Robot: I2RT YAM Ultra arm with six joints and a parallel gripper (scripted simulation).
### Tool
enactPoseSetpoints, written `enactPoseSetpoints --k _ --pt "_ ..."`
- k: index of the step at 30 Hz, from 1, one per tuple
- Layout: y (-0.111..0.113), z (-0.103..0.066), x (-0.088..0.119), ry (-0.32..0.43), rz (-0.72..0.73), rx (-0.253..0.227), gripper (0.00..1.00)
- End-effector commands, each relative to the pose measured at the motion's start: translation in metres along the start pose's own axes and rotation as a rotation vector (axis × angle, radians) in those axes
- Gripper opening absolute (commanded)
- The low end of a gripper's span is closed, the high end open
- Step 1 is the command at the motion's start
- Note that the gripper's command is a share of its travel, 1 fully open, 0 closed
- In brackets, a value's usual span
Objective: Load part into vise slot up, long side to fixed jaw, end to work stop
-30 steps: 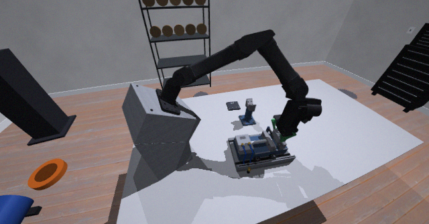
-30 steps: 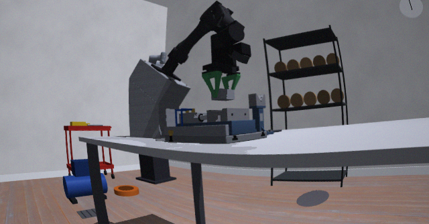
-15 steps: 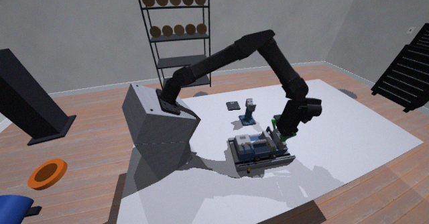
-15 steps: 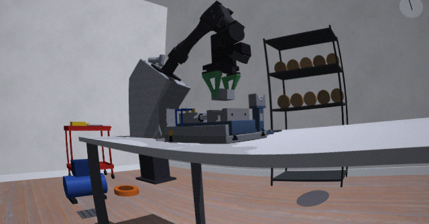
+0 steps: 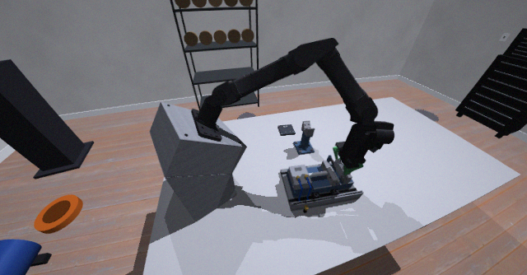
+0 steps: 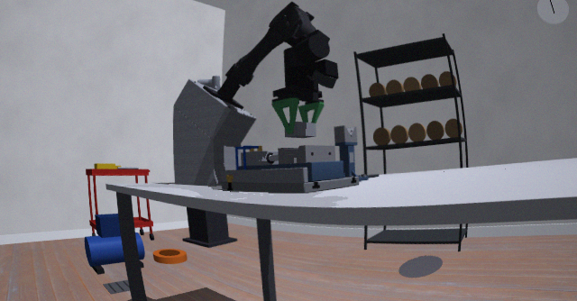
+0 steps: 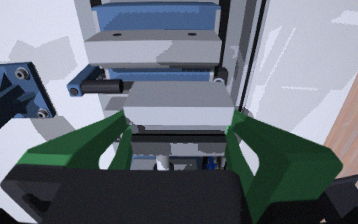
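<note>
My gripper (image 6: 300,127) (image 7: 178,112) (image 5: 346,161) has green fingers and is shut on the part (image 6: 303,132) (image 7: 177,102), a grey block held level by its two ends. It hangs a short way above the open vise (image 5: 317,182) (image 6: 288,168). In the wrist view the part covers the gap between the jaws, with the fixed jaw (image 7: 152,50) (image 6: 317,153) beyond it. The work stop (image 7: 102,86), a short dark rod, sticks in from the left, just past the part's far left corner. I cannot see the slot. The arm hides the part in the top view.
The V-block (image 5: 306,132) (image 6: 345,136) stands on a blue post behind the vise. The dark infeed plate (image 5: 286,130) lies bare beside it. The arm's grey pedestal (image 5: 189,143) stands left of the vise. A black shelf rack (image 6: 410,112) stands past the table.
</note>
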State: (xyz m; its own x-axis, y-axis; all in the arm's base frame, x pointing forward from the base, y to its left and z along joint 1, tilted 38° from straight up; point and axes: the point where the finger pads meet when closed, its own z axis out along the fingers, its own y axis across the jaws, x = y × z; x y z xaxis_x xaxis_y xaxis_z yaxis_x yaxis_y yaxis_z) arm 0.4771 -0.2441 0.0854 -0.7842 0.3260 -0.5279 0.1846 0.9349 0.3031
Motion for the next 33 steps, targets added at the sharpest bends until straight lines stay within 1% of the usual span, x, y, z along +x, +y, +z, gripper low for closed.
enactPoseSetpoints --k 1,2,3,6,10,14,15,17,19,20,22,29,33 --pt "-0.002 -0.006 -0.006 -0.027 0.002 0.009 0.00" --pt "-0.002 -0.006 -0.006 -0.027 0.002 0.009 0.00" --pt "-0.008 -0.005 -0.004 -0.024 0.012 0.013 0.00" --pt "-0.008 0.003 0.000 -0.010 0.016 0.010 0.00" --pt "-0.002 -0.001 -0.006 -0.026 0.003 0.010 0.00" --pt "-0.007 0.010 0.002 -0.006 0.016 0.008 0.00" --pt "-0.007 0.011 0.002 -0.006 0.016 0.009 0.00" --pt "-0.005 0.006 -0.003 -0.019 0.008 0.012 0.00" --pt "-0.005 0.006 -0.003 -0.019 0.008 0.012 0.00" --pt "-0.002 -0.002 -0.009 -0.038 0.000 0.013 0.00" --pt "-0.001 0.000 -0.009 -0.037 -0.002 0.012 0.00" --pt "-0.006 0.013 0.000 -0.010 0.015 0.009 0.00" --pt "-0.003 0.007 -0.004 -0.022 0.006 0.010 0.00"
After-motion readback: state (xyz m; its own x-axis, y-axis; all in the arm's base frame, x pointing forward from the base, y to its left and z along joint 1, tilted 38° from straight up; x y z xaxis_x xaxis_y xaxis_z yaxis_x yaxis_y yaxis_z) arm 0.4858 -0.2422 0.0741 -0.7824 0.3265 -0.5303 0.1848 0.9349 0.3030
